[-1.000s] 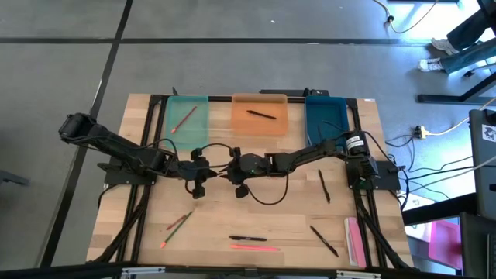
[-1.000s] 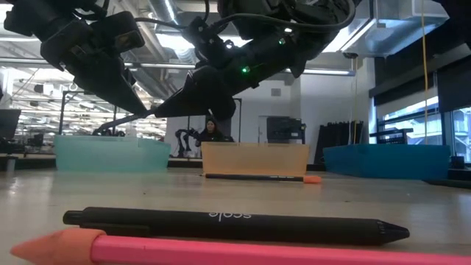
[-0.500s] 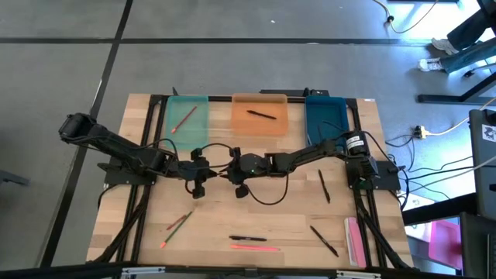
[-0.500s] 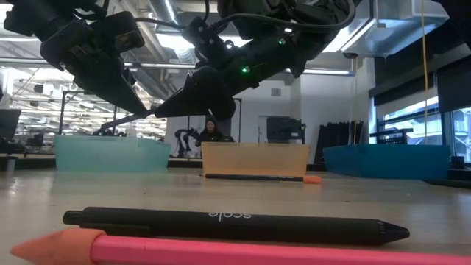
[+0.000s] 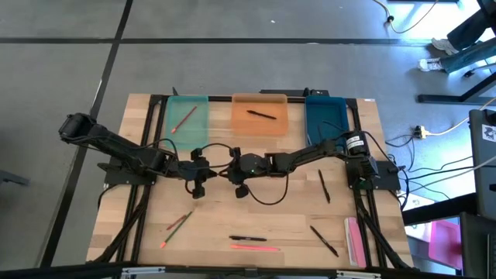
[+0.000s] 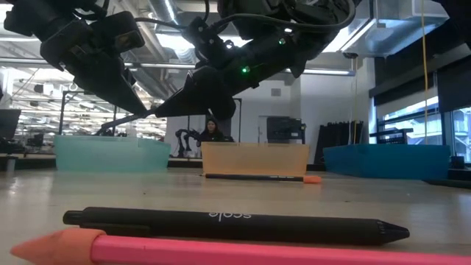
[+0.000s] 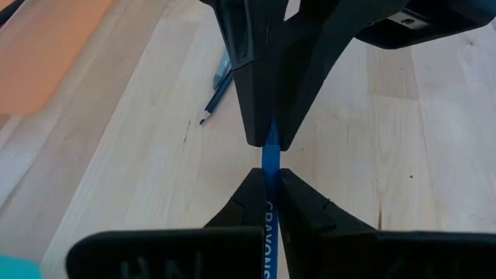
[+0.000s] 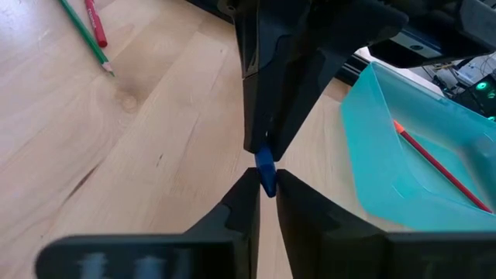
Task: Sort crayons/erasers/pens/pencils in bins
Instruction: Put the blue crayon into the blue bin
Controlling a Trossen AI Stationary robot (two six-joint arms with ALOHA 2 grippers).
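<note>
Nearest the low camera, across the bottom of the frame, a pink pencil [image 6: 243, 254] lies just in front of a black pen [image 6: 235, 224]; from above they sit at the lower centre of the table [image 5: 356, 194], with a red and a green pencil [image 5: 178, 223] to the lower left and two more black pens [image 5: 324, 186] at the right. At the middle of the table the two arms meet tip to tip. The left gripper [image 7: 267, 182] is clamped on a blue crayon [image 7: 270, 167], and the right gripper [image 8: 263, 178] has its fingers pressed on the other end of the same crayon, though whether it truly grips is hard to judge. Farthest back, along the top edge, stand the teal bin [image 5: 187, 116] holding a red pencil, the orange bin [image 5: 260, 124] holding a black pen, and the blue bin [image 5: 325, 116].
</note>
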